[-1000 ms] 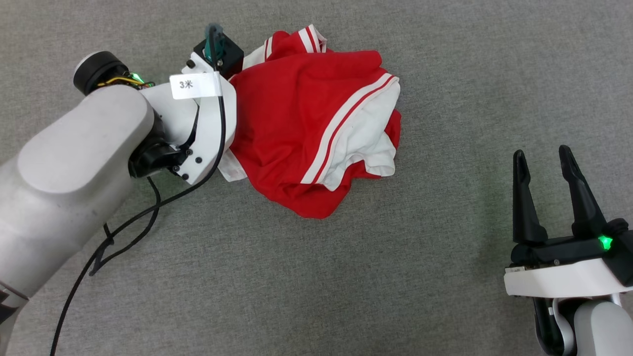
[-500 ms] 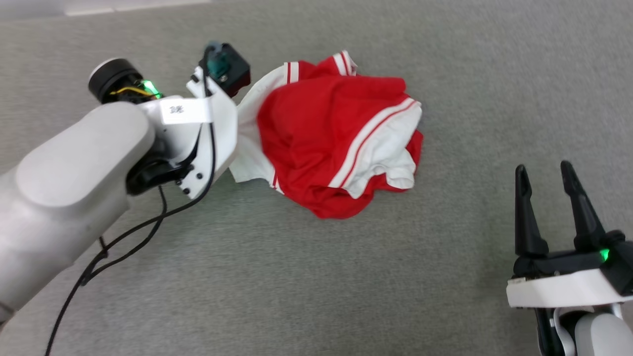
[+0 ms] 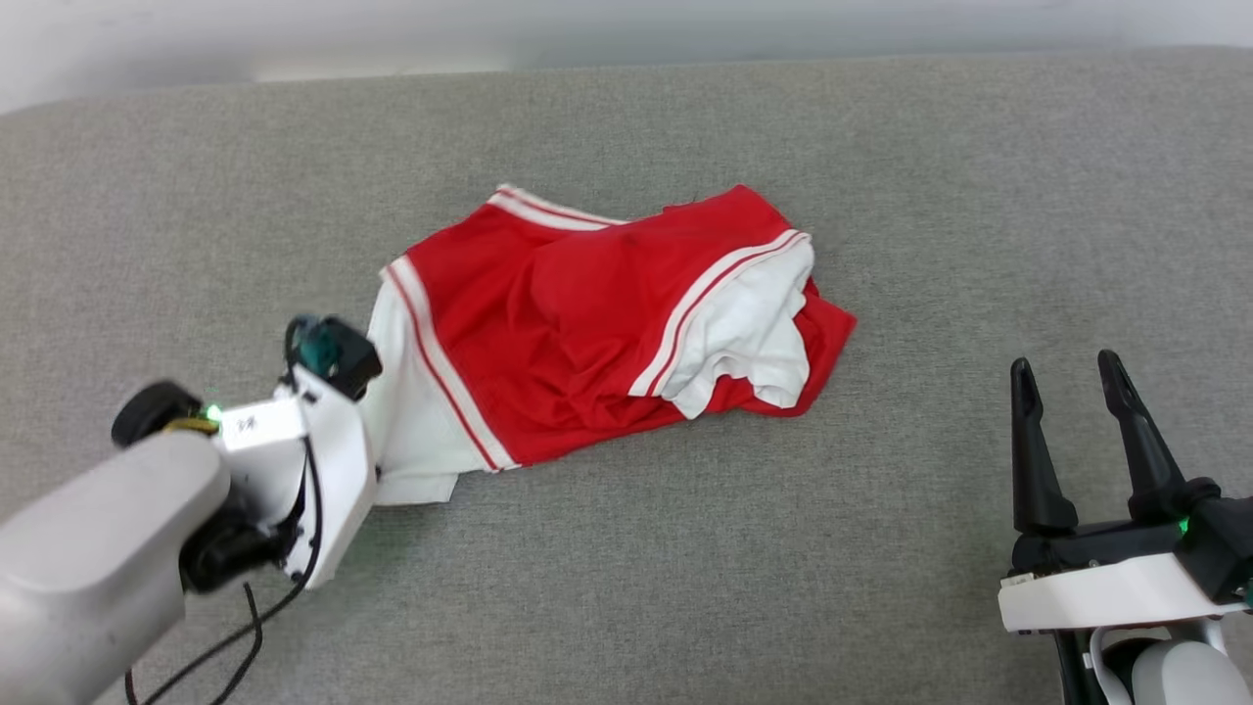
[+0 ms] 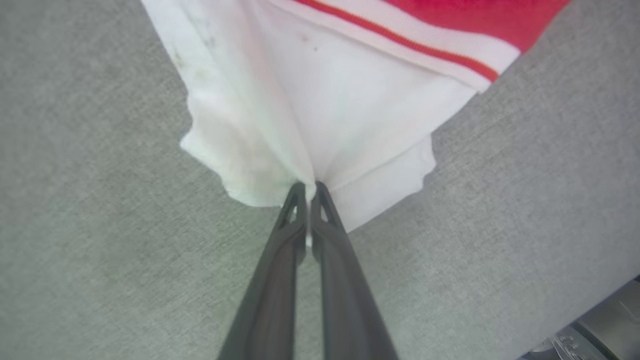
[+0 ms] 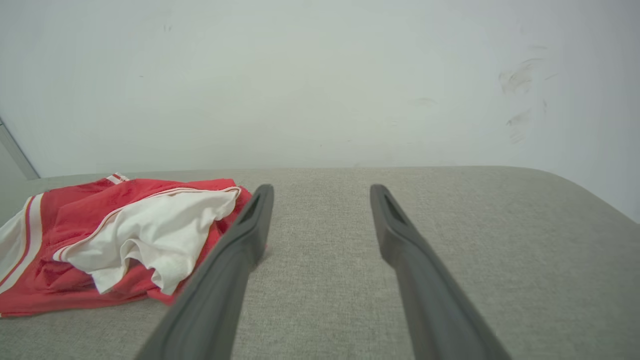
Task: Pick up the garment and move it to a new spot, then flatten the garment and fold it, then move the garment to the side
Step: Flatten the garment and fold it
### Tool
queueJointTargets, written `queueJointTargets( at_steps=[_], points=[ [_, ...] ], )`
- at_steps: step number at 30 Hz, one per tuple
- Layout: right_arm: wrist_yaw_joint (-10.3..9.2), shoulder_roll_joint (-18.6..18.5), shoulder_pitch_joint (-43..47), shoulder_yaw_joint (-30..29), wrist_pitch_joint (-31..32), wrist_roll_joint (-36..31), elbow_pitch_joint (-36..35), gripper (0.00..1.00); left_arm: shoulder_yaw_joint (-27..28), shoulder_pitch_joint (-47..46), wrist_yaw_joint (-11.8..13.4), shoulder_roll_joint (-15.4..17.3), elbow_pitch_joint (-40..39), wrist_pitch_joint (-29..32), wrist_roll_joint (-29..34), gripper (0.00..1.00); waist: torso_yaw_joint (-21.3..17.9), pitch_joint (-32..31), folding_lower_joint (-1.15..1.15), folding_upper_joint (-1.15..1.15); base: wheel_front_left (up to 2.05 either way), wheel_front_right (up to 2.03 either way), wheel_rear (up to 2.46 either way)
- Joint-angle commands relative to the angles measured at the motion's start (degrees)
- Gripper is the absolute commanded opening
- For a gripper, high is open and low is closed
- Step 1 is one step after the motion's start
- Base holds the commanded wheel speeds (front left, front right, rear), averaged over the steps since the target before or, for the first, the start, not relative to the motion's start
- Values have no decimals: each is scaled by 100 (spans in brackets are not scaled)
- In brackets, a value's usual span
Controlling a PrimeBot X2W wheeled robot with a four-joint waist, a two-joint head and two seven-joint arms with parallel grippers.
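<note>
The garment (image 3: 548,333) is a red shirt with white striped sleeves, lying crumpled on the grey surface in the middle of the head view. My left gripper (image 4: 306,189) is shut on the edge of one white sleeve (image 4: 350,110), which fans out taut from the fingertips. In the head view that arm's wrist (image 3: 328,460) sits at the garment's lower-left corner and hides its fingers. At the lower right my right gripper (image 3: 1072,367) stands open and holds nothing, well clear of the cloth. The right wrist view has the garment (image 5: 75,235) to the left of the right gripper (image 5: 322,187).
The grey fabric surface (image 3: 685,548) ends at a far edge with a pale wall (image 5: 320,75) behind it. A black cable (image 3: 225,641) hangs from my left arm. A dark edge (image 4: 600,325) shows at the lower right corner of the left wrist view.
The head camera has tilted, shifting the whole picture. My left gripper has shut on the white sleeve and drawn it back toward me, stretching out the garment's left side. The right gripper stays open.
</note>
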Motion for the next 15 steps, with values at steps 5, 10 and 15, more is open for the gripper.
queueJointTargets(
  at_steps=[5,10,15],
  points=[
    [-2,10,73,-51,-9,-107,37,100,108,411,204,-72,160,-690,1,100,-46,-166,0,0,0,0,0],
    [-2,10,-71,-164,-9,-340,-125,100,525,543,717,-182,109,-2270,410,100,13,-413,0,0,0,0,0],
    [-3,-144,-364,-238,-9,-652,-363,100,900,940,1393,-250,-79,-3636,599,100,140,-663,0,0,0,0,0]
  ],
)
